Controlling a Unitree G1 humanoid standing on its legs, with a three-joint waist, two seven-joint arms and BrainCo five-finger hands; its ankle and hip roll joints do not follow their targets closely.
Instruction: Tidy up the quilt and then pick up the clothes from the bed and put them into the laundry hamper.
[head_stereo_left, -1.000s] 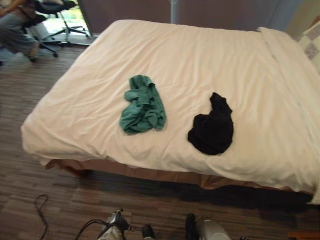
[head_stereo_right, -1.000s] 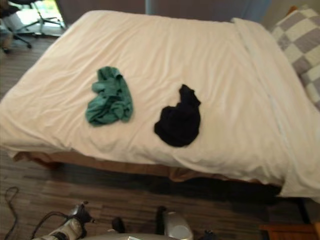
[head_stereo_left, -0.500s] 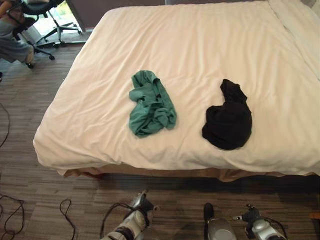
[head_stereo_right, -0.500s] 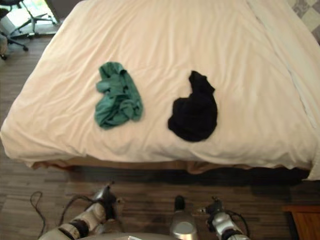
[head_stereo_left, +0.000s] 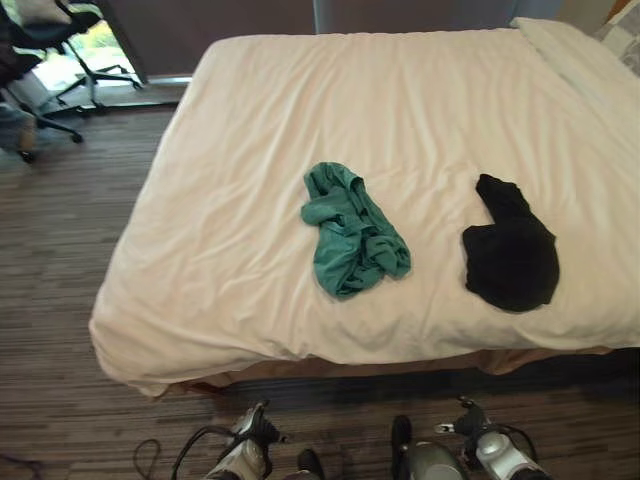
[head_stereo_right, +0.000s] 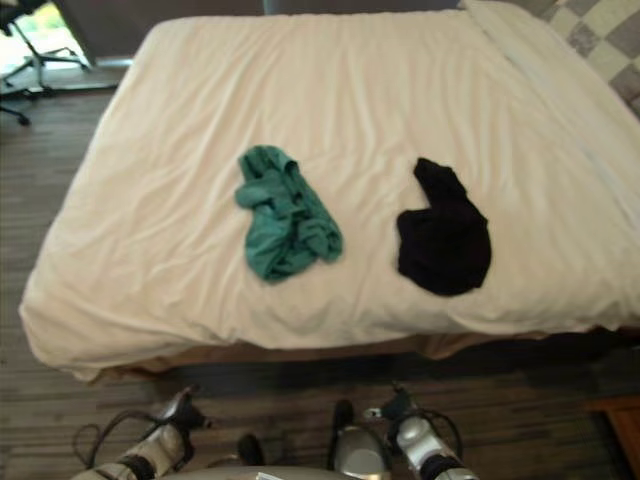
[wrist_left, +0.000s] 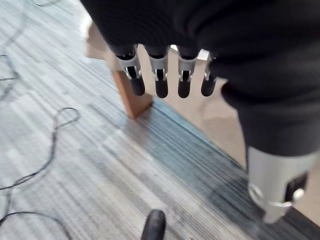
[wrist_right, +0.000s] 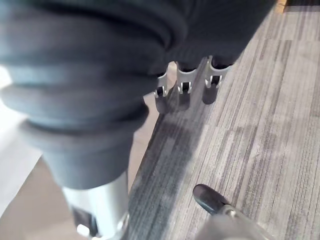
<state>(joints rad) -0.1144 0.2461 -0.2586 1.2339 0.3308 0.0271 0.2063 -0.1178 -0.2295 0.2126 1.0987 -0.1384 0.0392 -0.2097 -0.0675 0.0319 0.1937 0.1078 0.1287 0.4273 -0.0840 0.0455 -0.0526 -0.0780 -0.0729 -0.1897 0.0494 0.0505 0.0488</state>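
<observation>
With fingers straight and empty, the left hand (wrist_left: 165, 75) and right hand (wrist_right: 192, 85) hung above the floor, well apart from the crumpled green garment (head_stereo_left: 352, 231) and crumpled black garment (head_stereo_left: 511, 256) on the smooth cream quilt (head_stereo_left: 300, 110).

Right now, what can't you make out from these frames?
- Laundry hamper: I cannot place it.
- Black garment and green garment: crumpled on the quilt, so their type is unclear.
- Pillow: cut off by the eye view's corner.
- Left hand and right hand: fingers hang relaxed, holding nothing; palms hidden by the dark covers.
</observation>
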